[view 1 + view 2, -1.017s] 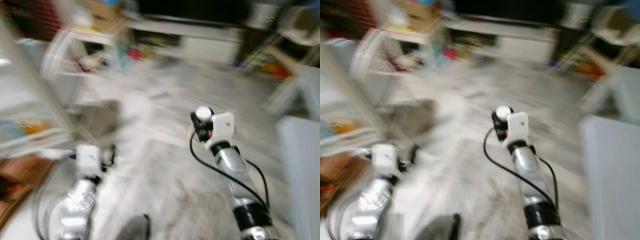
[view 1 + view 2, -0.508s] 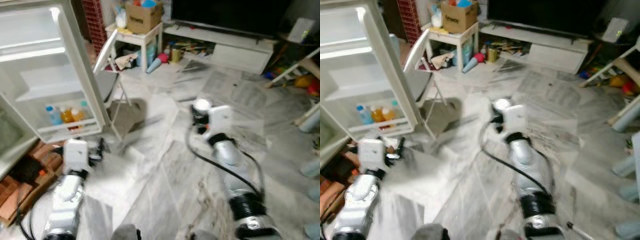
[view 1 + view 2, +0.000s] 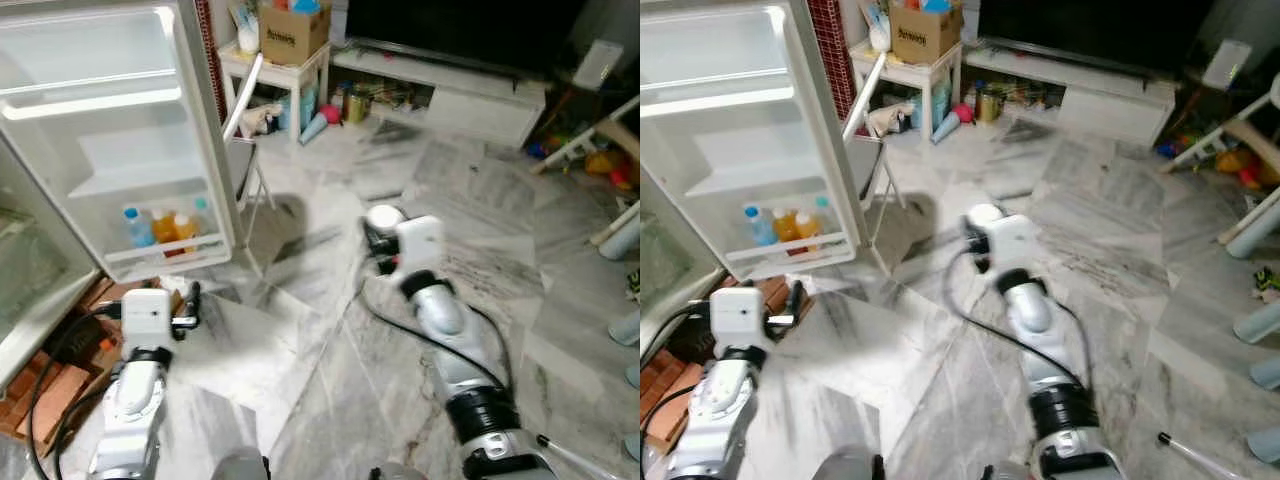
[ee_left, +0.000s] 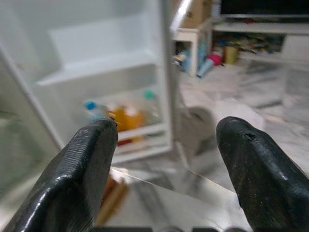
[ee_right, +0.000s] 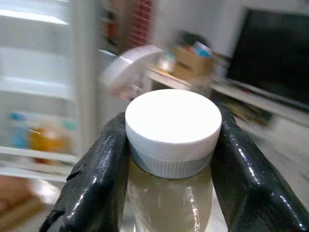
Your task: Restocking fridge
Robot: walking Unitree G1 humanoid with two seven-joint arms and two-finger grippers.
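so the right gripper (image 5: 169, 159) is clamped tight on a bottle (image 5: 170, 193) with a white cap (image 5: 173, 126), one black finger pressed against each side just under the cap. pale yellowish liquid inside, can't read any label. in the head views that arm is stretched out over the marble floor (image 3: 470, 200), well apart from the fridge.

the left gripper (image 4: 166, 159) has its fingers spread wide with nothing between them, held low near the foot of the open fridge door (image 3: 205, 130). through the gap you can see the door's bottom shelf (image 3: 165, 255) with a few bottles (image 3: 163, 226) standing in it, blue cap, orange stuff, a greenish cap.

my guess is it's mid-approach, bottle not yet anywhere near a shelf.

what could go wrong: the grip sits high near the cap, so the body could swing or slip if the arm jerks. the door's outer edge is between the bottle and the shelves, easy to clip it. the folding chair (image 3: 245, 120) just beside the door is also in the way.

hard to tell: the wrist backgrounds are blurry, the fridge's main compartment is cut off at the left edge, and the bottle's lower half is hidden.
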